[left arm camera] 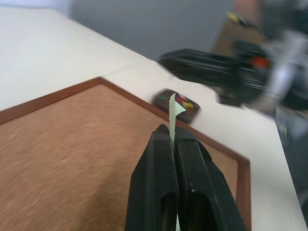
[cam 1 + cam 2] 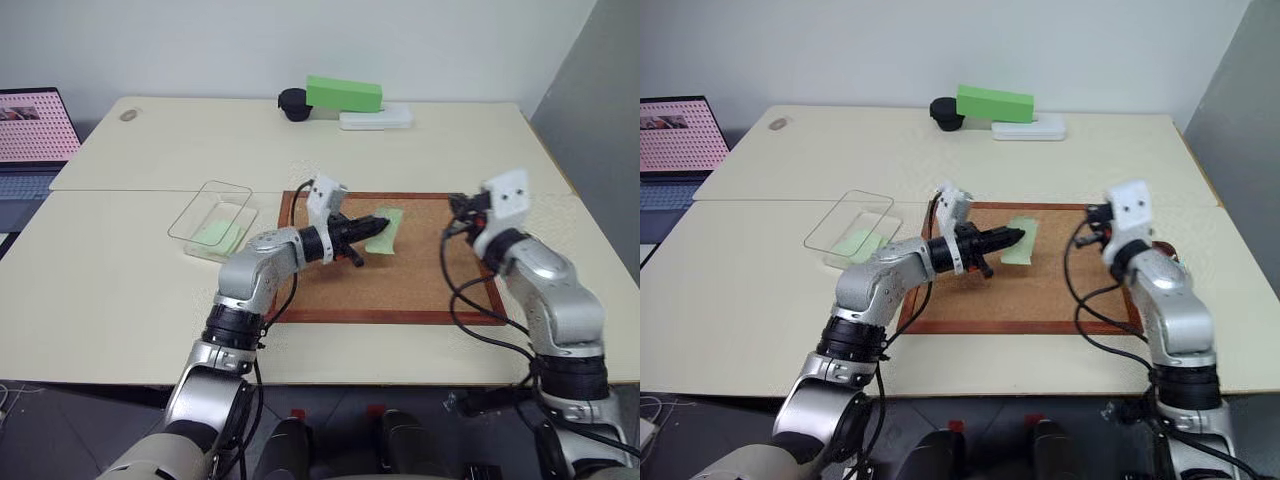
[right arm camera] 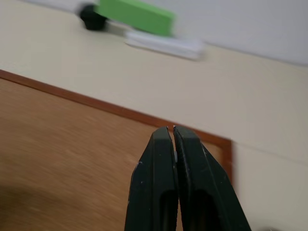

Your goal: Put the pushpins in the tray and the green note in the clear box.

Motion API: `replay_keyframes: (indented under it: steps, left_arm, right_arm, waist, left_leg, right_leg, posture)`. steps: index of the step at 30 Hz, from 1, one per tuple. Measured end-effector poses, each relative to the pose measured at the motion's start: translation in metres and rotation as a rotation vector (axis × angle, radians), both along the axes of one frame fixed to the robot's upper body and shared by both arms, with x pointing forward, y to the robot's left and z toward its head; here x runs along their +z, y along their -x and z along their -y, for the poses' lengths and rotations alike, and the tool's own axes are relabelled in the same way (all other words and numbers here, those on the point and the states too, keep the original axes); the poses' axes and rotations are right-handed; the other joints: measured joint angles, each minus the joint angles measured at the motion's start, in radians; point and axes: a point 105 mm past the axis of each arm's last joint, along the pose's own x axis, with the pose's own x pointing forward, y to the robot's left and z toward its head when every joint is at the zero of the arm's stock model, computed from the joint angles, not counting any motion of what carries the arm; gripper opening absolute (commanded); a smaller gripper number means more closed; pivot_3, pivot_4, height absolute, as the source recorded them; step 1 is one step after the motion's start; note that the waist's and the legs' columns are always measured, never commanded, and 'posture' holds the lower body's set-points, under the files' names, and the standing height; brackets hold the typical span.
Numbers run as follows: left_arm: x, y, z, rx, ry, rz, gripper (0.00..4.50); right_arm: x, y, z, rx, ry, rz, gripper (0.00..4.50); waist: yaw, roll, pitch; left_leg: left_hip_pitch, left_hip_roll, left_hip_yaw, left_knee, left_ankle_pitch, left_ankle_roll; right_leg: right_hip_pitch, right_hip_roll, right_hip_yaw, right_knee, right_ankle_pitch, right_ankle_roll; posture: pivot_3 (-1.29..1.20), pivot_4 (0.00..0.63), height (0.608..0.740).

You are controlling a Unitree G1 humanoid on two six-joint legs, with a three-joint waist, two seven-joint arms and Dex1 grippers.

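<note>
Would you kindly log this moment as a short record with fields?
Left gripper: fingers shut on the green note, over the cork board
Right gripper: fingers shut, nothing seen between them
Clear box: on the table left of the board, a green slip already inside
Tray: beside the board's edge, coloured pushpins in it

Cork board [image 2: 1040, 290], brown wooden frame, lay on a pale table [image 2: 760, 300]. Left gripper [image 2: 1014, 236] reached level over the board, its tip holding a green note [image 2: 1021, 242] above the cork. Right gripper [image 2: 1092, 222] hung over the board's right part. Clear box [image 2: 852, 236] stood just left of the board, a green slip inside. Bright green block [image 2: 994, 104], black round object [image 2: 946, 113] and white flat case [image 2: 1030, 129] sat at the far edge. Laptop [image 2: 678, 140] stood far left.
</note>
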Motion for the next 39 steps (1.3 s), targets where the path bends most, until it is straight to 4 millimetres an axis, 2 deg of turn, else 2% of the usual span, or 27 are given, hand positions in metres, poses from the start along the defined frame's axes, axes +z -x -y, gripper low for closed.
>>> replay_keyframes:
  steps: [2, 5, 9, 13, 18, 21, 31, 34, 39]
  left_arm:
    - [-0.003, 0.012, 0.014, -0.077, -0.066, 0.089, 0.04]
    - [-0.006, 0.017, 0.025, -0.114, -0.105, 0.165, 0.04]
    - [-0.006, 0.004, 0.031, -0.059, -0.114, 0.209, 0.04]
    - [-0.008, 0.000, 0.034, -0.049, -0.113, 0.208, 0.04]
    - [-0.007, -0.001, 0.031, -0.038, -0.114, 0.223, 0.00]
    - [-0.007, -0.002, 0.031, -0.038, -0.116, 0.225, 0.00]
    - [-0.007, -0.002, 0.031, -0.038, -0.118, 0.226, 0.00]
    - [-0.007, -0.002, 0.031, -0.039, -0.120, 0.226, 0.00]
    - [-0.008, -0.001, 0.031, -0.040, -0.120, 0.226, 0.00]
  right_arm:
    - [-0.007, -0.003, 0.024, -0.097, 0.007, -0.025, 0.00]
    - [-0.013, -0.007, 0.044, -0.176, -0.041, -0.056, 0.00]
    - [-0.015, -0.014, 0.051, -0.210, -0.112, -0.071, 0.00]
    - [-0.020, -0.020, 0.059, -0.254, -0.167, -0.100, 0.00]
    - [-0.037, -0.021, 0.069, -0.302, -0.189, -0.156, 1.10]
    - [-0.039, -0.020, 0.070, -0.307, -0.191, -0.161, 1.66]
    - [-0.039, -0.019, 0.074, -0.331, -0.199, -0.159, 3.98]
    - [-0.039, -0.018, 0.077, -0.342, -0.204, -0.159, 4.46]
    - [-0.042, -0.017, 0.078, -0.347, -0.211, -0.175, 4.46]
  waist:
    - [-0.004, 0.000, 0.000]
    - [-0.008, 0.001, 0.000]
    - [-0.008, 0.001, 0.000]
    - [-0.004, 0.001, 0.000]
    - [-0.003, 0.001, 0.000]
    - [-0.004, 0.001, 0.000]
    - [-0.004, 0.001, 0.000]
    - [-0.004, 0.001, 0.000]
    - [-0.004, 0.001, 0.000]
  left_leg:
    - [0.000, 0.000, 0.001, 0.000, 0.000, 0.000]
    - [0.001, 0.001, 0.001, 0.000, 0.000, 0.000]
    - [0.000, 0.001, 0.001, 0.000, 0.000, 0.000]
    - [-0.001, 0.001, 0.001, 0.000, 0.000, 0.001]
    - [-0.002, 0.000, 0.001, 0.000, -0.001, 0.002]
    - [-0.002, 0.001, 0.001, 0.000, -0.001, 0.002]
    - [-0.002, 0.000, 0.001, 0.000, -0.001, 0.002]
    - [-0.002, 0.000, 0.001, 0.000, -0.001, 0.002]
    - [-0.002, 0.000, 0.001, 0.000, -0.001, 0.002]
  right_leg:
    - [0.000, 0.000, 0.001, -0.001, 0.000, 0.000]
    - [0.000, 0.002, 0.001, -0.001, 0.000, 0.000]
    - [0.000, 0.002, 0.002, -0.001, 0.000, 0.001]
    - [0.000, 0.002, 0.001, -0.002, 0.000, 0.000]
    - [0.000, 0.001, 0.001, -0.002, 0.000, 0.000]
    - [0.000, 0.001, 0.001, -0.002, 0.000, 0.000]
    - [0.000, 0.001, 0.001, -0.002, 0.000, 0.000]
    - [0.000, 0.001, 0.001, -0.002, 0.000, 0.000]
    - [0.000, 0.001, 0.001, -0.001, 0.000, 0.000]
  posture:
    - [0.00, 0.150, 0.740]
    - [0.00, 0.150, 0.740]
    - [0.00, 0.150, 0.740]
    - [0.00, 0.150, 0.740]
    - [0.00, 0.150, 0.740]
    - [0.00, 0.150, 0.740]
    - [0.00, 0.150, 0.740]
    - [0.00, 0.150, 0.740]
    - [0.00, 0.150, 0.740]
